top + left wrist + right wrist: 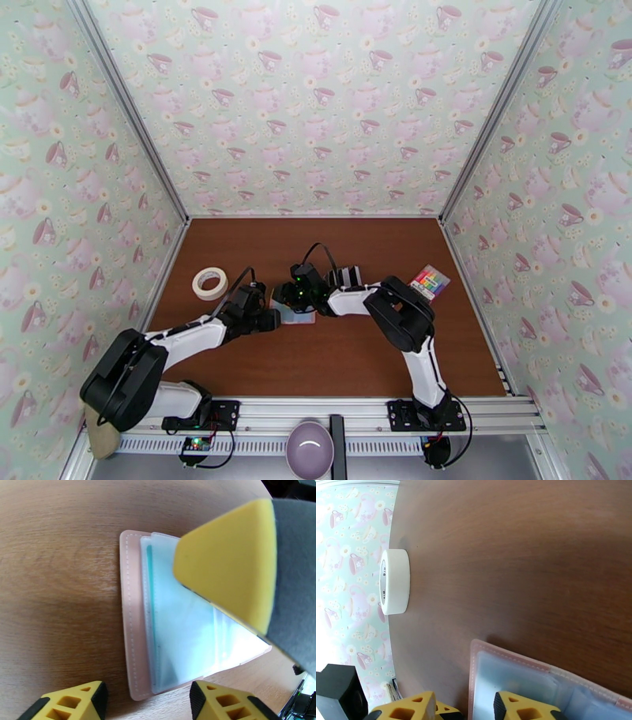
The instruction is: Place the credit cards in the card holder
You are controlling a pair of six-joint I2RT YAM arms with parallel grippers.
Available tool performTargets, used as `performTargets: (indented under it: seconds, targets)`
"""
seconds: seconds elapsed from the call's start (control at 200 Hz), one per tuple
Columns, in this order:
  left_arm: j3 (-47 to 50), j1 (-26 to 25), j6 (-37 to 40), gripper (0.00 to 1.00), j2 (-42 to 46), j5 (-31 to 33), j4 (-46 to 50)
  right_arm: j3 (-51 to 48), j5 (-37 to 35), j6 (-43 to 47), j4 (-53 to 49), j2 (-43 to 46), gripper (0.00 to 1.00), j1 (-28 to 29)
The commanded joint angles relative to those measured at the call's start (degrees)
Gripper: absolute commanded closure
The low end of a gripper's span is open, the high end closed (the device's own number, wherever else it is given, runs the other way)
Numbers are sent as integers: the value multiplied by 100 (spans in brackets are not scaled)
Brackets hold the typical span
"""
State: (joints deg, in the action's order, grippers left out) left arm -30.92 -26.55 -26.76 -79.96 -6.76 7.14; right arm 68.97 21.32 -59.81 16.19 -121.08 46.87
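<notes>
1. Card holder (132, 610): we are listing it as lying open and flat on the table (355, 355), with the pink stitched rim outermost and the pale blue sleeves facing up. We are not able to tell whether any sleeve is already carrying a card.
2. Credit cards (346, 276): we are recording them as standing in a tight row near the card holder, beyond it on the right arm's side and apart from it. Neither claw is carrying one.
3. Left claw (146, 703): it is hovering just beside the card holder's edge with its fingers apart and nothing between them.
4. Right claw (464, 701): its fingers are apart. One finger (225, 563) is lying over the card holder's sleeves and the other is sitting off its rim. We cannot tell whether the finger is pressing down.
5. Tape roll (210, 283) and rainbow block (429, 282): both are sitting well apart from the card holder, on opposite sides.
6. Risks, as we are judging them:
   - The card holder may slide or fold shut if the finger over it lifts.
   - The thin sleeves may buckle under a card arriving at an angle.
   - The two claws are crowding the card holder and may collide.
   - The tight card row may tip when one card is pulled out.
</notes>
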Motion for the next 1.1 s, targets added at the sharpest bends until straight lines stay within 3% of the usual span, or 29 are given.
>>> performTargets:
  seconds: [0.0,0.541,0.731,0.891,1.092]
  targets:
    - [-84,31,57,37,-195,85,78,-37,41,-30,-54,-78,55,19]
    - [-160,-8,141,38,-335,-17,52,-53,-493,960,-1581,1437,54,-209]
    - [-158,-9,145,47,-369,-118,-10,-177,-873,1597,-2419,1966,55,-505]
    - [-181,-8,193,54,-457,-215,-76,-91,-1666,2297,-3435,2425,55,-658]
    - [-195,-8,198,56,-525,-312,-143,-50,-2466,2919,-4355,2885,54,-1065]
